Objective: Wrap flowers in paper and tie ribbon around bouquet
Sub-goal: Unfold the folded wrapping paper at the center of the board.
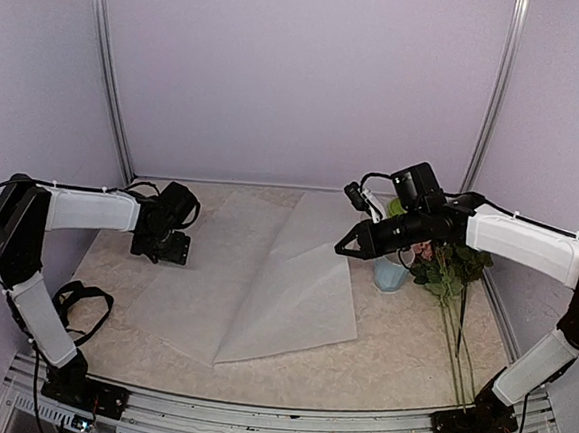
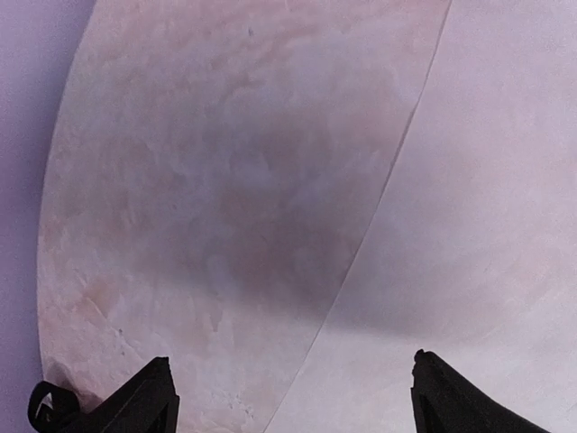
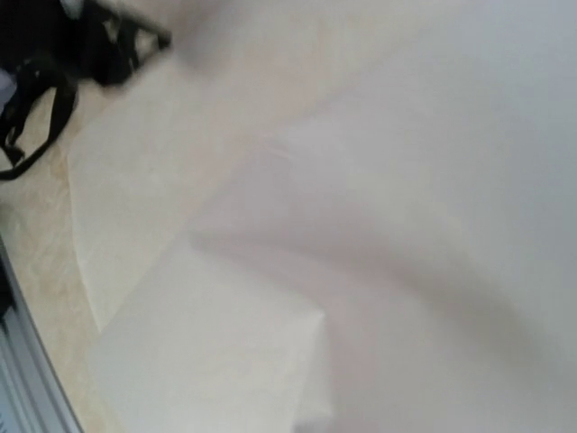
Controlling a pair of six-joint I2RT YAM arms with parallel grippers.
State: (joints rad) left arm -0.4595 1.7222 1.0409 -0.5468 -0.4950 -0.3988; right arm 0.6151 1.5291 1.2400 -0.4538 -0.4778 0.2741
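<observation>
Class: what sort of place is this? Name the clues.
Probably a robot test booth: plain lilac walls, white-sleeved robot arms flanking a marble-patterned tabletop, frosted white paper sheet spread there.

1 counter carries 1 pale mug, 1 black ribbon and the paper, either 1 folded sheet or 2 overlapped. 1 bunch of flowers, stem count unclear. 2 robot arms: left arm, right arm.
</observation>
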